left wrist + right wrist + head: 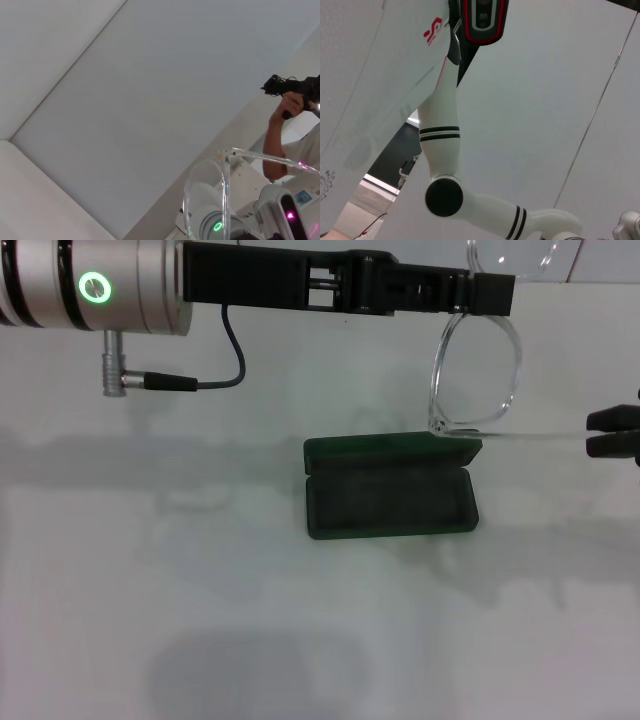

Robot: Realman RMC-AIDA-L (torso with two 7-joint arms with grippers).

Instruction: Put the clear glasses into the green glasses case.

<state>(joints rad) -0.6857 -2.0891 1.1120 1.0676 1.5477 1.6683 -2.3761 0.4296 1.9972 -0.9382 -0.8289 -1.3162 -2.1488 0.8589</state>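
Observation:
The green glasses case lies open on the white table, lid hinged back on its far side, dark lining bare. The clear glasses hang above the case's far right corner, one lens facing me and the other cut off at the top edge. My left gripper reaches across from the left and is part open around the frame near the bridge. One thin clear arm runs right into the narrow gap of my right gripper at the right edge. The left wrist view shows a lens of the glasses. The right wrist view shows neither glasses nor case.
A black cable loops down from the left arm's wrist above the table. In the left wrist view a person stands beyond the robot. White table spreads to the left of and in front of the case.

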